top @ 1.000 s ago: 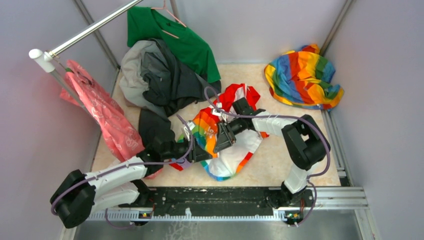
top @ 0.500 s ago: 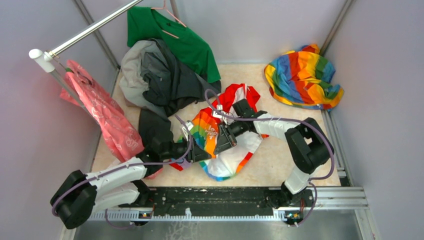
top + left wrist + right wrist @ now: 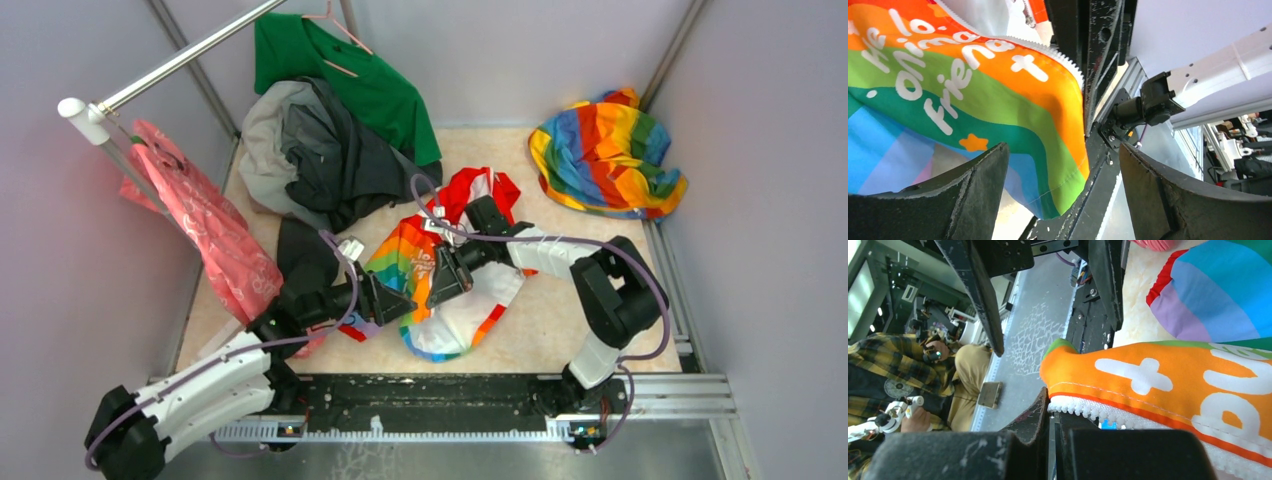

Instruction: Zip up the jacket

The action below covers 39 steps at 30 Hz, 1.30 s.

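Since a second ago the left gripper (image 3: 395, 300) has let go and drawn back toward its base. Its jaws now stand spread, and a rainbow panel of the jacket (image 3: 460, 310) hangs just ahead, between the fingers but not pinched. The right gripper (image 3: 1052, 412) has pressed together, pinching the white zipper teeth (image 3: 1088, 410) at the orange hem corner, right at its fingertips.

Jacket (image 3: 470, 306): white w/ rainbow stripes, red hood, white lettering on orange.
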{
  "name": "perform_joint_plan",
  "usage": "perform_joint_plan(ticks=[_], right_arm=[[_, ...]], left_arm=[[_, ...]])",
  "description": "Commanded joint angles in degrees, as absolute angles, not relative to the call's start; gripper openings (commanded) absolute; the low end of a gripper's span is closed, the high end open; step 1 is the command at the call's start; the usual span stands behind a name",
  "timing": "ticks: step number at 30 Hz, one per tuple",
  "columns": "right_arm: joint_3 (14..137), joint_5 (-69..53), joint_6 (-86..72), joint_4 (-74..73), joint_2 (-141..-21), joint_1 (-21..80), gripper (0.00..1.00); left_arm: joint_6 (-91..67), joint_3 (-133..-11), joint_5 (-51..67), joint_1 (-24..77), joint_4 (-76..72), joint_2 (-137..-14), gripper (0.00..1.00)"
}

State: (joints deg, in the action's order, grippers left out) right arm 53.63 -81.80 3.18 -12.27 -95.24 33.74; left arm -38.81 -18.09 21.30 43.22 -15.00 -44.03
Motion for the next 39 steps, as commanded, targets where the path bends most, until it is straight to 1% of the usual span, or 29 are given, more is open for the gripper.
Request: perform_joint_plan(ticks=[1, 6, 10, 13, 16, 18, 21, 23, 28, 33, 36, 39], right_arm=[[53.29, -85.26, -0.49, -6.34, -93.39, 33.50, 0.00], [52.78, -85.25, -4.78, -2.64, -93.82, 33.55, 0.00], [52.64, -85.11, -6.79, -0.87, -94.47, 33.50, 0.00], [52.58, -85.05, -8.13, -0.48, -94.82, 33.53, 0.00], [52.03, -84.88, -11.54, 3.75, -95.10, 33.55, 0.00], [50.99, -84.17, -16.48, 8.82, -95.32, 33.57, 0.00], [48.41, -83.22, -26.88, 20.38, -95.62, 33.80, 0.00], [47.70, -82.45, -29.81, 23.52, -95.58, 34.07, 0.00], [47.72, -81.74, -31.82, 25.02, -95.45, 34.67, 0.00], [47.99, -81.21, -32.40, 25.14, -95.40, 34.67, 0.00], [47.99, -81.18, -32.32, 25.11, -95.47, 34.70, 0.00], [48.23, -81.27, -31.89, 24.48, -95.44, 34.59, 0.00]], left_arm=[[-37.44, -20.70, 18.86, 43.00, -8.98, -43.57, 0.86], [-37.08, -23.77, 24.04, 42.98, -8.29, -48.32, 0.84], [-37.09, -25.74, 27.36, 42.98, -8.70, -51.31, 0.77], [-37.30, -26.18, 28.30, 42.98, -9.29, -52.02, 0.77], [-37.50, -26.36, 28.80, 42.98, -9.68, -52.21, 0.77], [-37.45, -26.66, 29.20, 42.98, -9.64, -52.60, 0.76], [-37.28, -27.18, 29.67, 42.98, -9.43, -53.38, 0.70], [-37.02, -27.56, 29.85, 42.98, -9.13, -53.89, 0.66], [-36.21, -28.10, 30.23, 43.00, -9.01, -54.74, 0.53], [-35.76, -28.39, 31.04, 42.98, -8.62, -55.70, 0.51], [-35.63, -28.51, 31.51, 42.98, -8.70, -56.11, 0.41], [-35.41, -28.65, 31.96, 42.98, -8.68, -56.54, 0.38]])
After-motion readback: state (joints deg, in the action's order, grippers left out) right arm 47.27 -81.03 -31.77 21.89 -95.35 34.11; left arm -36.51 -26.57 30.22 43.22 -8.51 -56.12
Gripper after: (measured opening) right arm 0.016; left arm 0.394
